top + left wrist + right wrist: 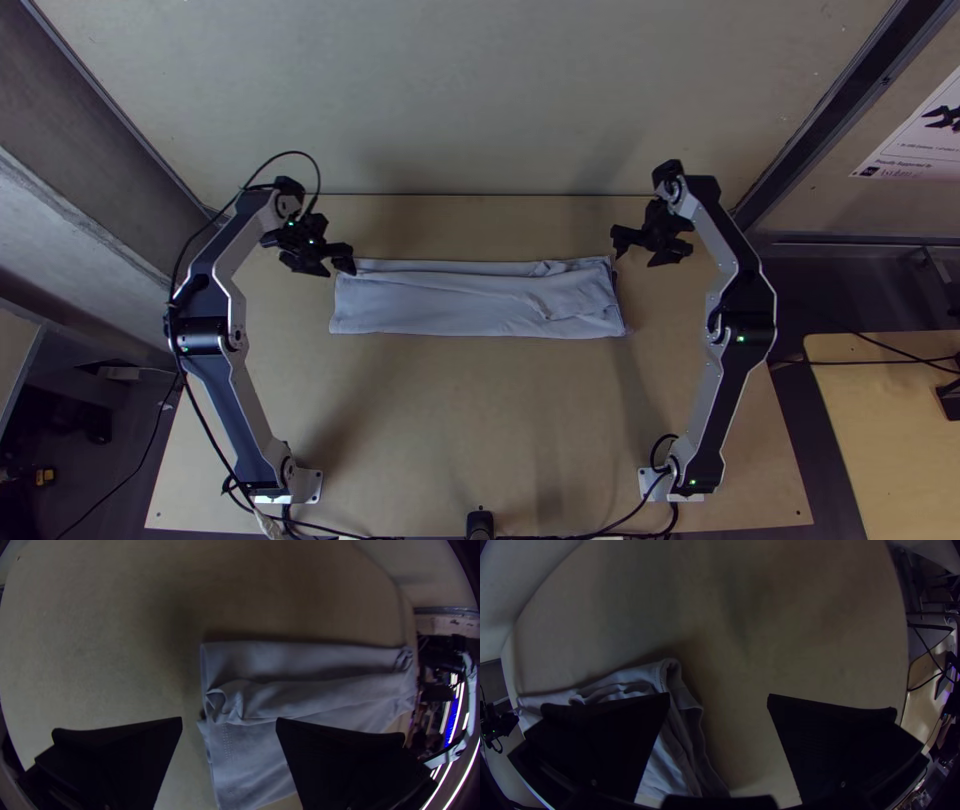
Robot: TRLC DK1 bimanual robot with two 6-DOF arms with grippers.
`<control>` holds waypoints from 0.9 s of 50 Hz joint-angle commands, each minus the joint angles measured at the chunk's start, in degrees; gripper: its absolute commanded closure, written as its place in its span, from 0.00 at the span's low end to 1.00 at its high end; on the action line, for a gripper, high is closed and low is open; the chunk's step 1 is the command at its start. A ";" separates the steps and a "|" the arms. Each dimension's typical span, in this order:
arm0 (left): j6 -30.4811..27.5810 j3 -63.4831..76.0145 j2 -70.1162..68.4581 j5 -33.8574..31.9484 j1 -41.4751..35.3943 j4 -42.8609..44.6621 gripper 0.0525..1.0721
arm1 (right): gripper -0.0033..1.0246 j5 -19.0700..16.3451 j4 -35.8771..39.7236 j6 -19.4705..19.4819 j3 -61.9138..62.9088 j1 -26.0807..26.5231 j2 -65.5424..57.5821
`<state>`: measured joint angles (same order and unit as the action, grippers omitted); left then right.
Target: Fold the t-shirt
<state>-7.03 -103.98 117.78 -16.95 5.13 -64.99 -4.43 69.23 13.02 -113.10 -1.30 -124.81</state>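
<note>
The pale grey-blue t-shirt (470,300) lies folded into a long, narrow strip across the table, with wrinkles and a ridge near its right end. My left gripper (337,270) is open just at the strip's upper left corner. In the left wrist view, my left gripper (229,722) stands wide over one end of the t-shirt (310,657). Off the strip's upper right end is my right gripper (634,257), also open. The right wrist view has my right gripper (719,697) with one finger over the edge of the t-shirt (672,775).
Bare light wooden table (460,420) lies between the strip and the arms' bases. A pale wall (480,90) rises behind the table's far edge. Cables (340,530) run along the near edge, beside a small black post (480,522).
</note>
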 commanded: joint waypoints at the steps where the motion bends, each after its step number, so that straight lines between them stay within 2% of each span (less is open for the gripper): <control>1: 0.79 1.94 -3.87 -4.76 3.40 -0.14 0.04 | 0.04 0.30 0.11 -0.18 -1.16 0.42 6.60; 9: 0.70 7.30 -6.33 -10.38 7.36 1.80 0.04 | 0.04 -0.06 0.64 -0.54 -1.25 0.69 10.64; 17: -0.09 13.90 -7.56 -17.15 10.69 5.14 0.04 | 0.04 -3.40 0.73 -0.36 -1.25 0.69 14.34; 23: -0.53 17.94 -7.65 -20.49 12.45 7.25 0.04 | 0.04 -4.36 0.73 -0.18 -1.33 0.42 16.36; 45: -2.29 26.46 -6.07 -25.50 14.30 14.28 0.04 | 0.04 -4.54 0.82 0.34 -2.21 -1.07 17.50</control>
<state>-7.97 -80.90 111.37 -41.91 19.99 -51.99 -8.43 69.52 13.04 -114.17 -1.39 -109.03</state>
